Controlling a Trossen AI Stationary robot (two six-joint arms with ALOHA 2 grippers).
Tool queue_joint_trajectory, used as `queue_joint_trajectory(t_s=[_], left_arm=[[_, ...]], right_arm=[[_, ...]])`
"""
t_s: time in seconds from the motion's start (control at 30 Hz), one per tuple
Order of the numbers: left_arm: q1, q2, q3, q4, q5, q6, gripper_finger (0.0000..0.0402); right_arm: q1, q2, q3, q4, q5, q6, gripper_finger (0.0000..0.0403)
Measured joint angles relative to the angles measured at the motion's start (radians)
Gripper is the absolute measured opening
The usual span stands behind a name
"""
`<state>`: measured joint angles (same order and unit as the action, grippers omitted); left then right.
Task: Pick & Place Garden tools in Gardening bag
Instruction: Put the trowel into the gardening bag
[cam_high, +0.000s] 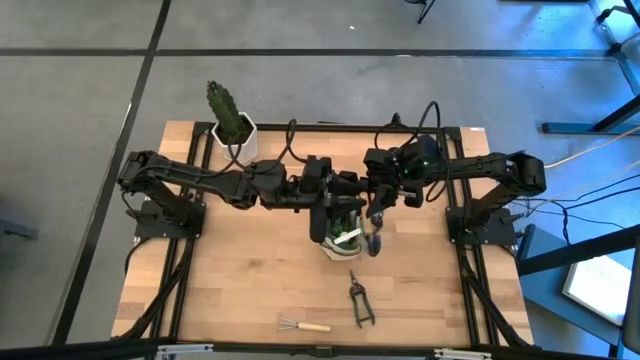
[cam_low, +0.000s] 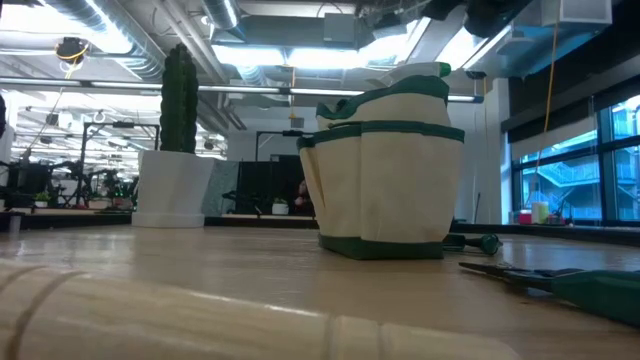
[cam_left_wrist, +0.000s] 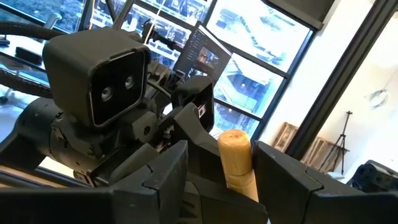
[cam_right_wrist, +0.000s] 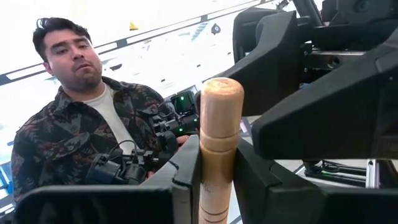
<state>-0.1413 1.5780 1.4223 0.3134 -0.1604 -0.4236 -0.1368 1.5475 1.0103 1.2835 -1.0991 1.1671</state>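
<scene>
The gardening bag (cam_high: 343, 238), cream with green trim, stands upright mid-table (cam_low: 385, 170). Both arms meet above it. My right gripper (cam_high: 376, 206) is shut on a tool's wooden handle (cam_right_wrist: 219, 124); the tool's working end is hidden. My left gripper (cam_high: 344, 200) is open, its fingers on either side of a wooden handle's rounded end (cam_left_wrist: 235, 152); whether they touch it, I cannot tell. Dark pruning shears (cam_high: 358, 302) and a little wire rake (cam_high: 300, 324) lie flat near the front edge. A dark item with a green round end (cam_low: 486, 242) lies beside the bag. My right gripper pinches the wooden handle between its two fingers, a little below its rounded free end (cam_right_wrist: 221, 93), which sticks out past them. The fingers (cam_right_wrist: 186, 174) lie across the handle. The tool is held up above the table over the bag; its lower part is hidden by the gripper.
A cactus in a white pot (cam_high: 233, 128) stands at the table's far left. Bare wood (cam_high: 230, 280) spreads to the left of the bag and along the front. A person (cam_right_wrist: 81, 118) sits beyond the table in the right wrist view.
</scene>
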Motion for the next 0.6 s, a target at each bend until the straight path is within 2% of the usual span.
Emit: queue_joint_trajectory(t_s=[0.33,0.43,0.6], left_arm=[[0.000,-0.001,0.000,0.008,-0.015,-0.013,0.0173],[-0.010,-0.009,0.000,0.023,0.019,-0.043,0.0173],[-0.066,-0.027,0.000,-0.003,-0.028,-0.075,0.0173]], right_arm=[[-0.001,0.000,0.000,-0.011,0.028,0.002,0.0067],[-0.010,0.000,0.000,-0.031,0.034,0.014,0.0067],[-0.017,0.000,0.002,-0.028,0.006,0.031,0.0067]])
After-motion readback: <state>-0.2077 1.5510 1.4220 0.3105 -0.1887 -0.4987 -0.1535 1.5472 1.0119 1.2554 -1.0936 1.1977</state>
